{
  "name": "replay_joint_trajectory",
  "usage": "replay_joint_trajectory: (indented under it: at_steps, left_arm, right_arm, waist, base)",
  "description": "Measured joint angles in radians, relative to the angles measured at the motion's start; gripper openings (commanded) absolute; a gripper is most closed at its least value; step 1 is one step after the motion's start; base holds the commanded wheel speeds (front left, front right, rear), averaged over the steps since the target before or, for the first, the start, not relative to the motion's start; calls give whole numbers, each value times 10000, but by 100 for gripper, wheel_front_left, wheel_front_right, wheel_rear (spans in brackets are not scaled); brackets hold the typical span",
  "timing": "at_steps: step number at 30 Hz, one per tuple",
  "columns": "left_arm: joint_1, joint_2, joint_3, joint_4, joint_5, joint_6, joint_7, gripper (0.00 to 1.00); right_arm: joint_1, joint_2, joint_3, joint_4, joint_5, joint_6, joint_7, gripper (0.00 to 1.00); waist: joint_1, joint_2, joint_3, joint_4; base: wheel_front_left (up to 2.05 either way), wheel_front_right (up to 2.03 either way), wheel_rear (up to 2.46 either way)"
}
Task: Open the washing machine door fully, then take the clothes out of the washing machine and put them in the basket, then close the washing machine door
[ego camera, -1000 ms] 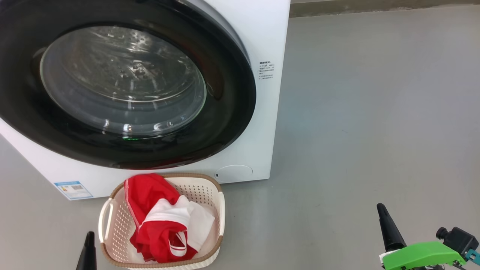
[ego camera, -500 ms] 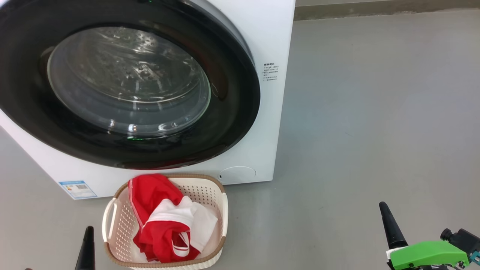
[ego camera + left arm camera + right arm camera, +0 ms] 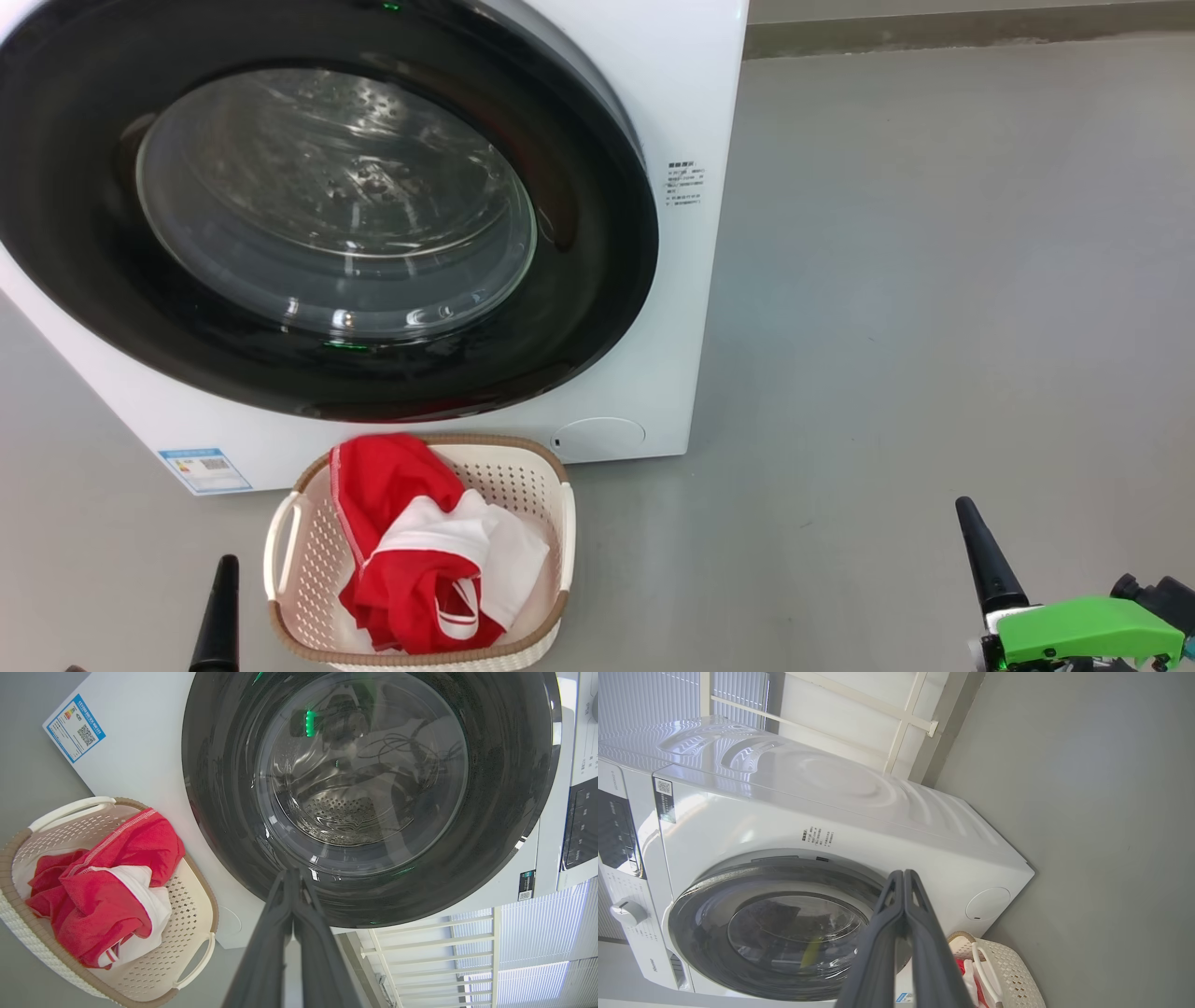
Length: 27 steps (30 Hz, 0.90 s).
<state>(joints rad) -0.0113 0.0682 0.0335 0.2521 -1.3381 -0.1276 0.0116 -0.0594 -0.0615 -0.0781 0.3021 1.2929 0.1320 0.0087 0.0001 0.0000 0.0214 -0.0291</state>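
The washing machine door (image 3: pixel 597 280), a glossy black ring around bulging glass, lies flat against the white washing machine (image 3: pixel 695 93). Through the glass (image 3: pixel 355 788) I see bare steel drum. In front of it on the floor stands the cream basket (image 3: pixel 563 523) with the red and white clothes (image 3: pixel 411 551) heaped inside. My left gripper (image 3: pixel 224 602) is shut, low beside the basket's left handle, holding nothing. My right gripper (image 3: pixel 980 551) is shut too, far to the right over bare floor. The left wrist view has the left gripper (image 3: pixel 292 877) pointing at the door's rim, and the right gripper (image 3: pixel 903 877) likewise in its own view.
Grey floor (image 3: pixel 934 280) stretches to the right of the machine up to a wall base (image 3: pixel 934 28). A blue label (image 3: pixel 203 469) and a round cap (image 3: pixel 597 439) sit low on the machine's front. A white railing (image 3: pixel 434 952) and blinds stand beyond the machine.
The whole head picture has drifted right and slightly down, so the camera has moved. The door, the basket and the clothes keep their places; both grippers stay shut.
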Motion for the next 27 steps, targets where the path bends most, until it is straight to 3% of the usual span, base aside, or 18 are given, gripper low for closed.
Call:
replay_joint_trajectory:
  at_steps: [27]
  left_arm:
    - [-420, -151, 290, 92, -2268, 0, 732, 0]
  right_arm:
    - [-22, 31, -339, -226, 2665, -2, 755, 0]
  waist:
    - [0, 0, -155, 247]
  base:
    - [0, 0, 0]
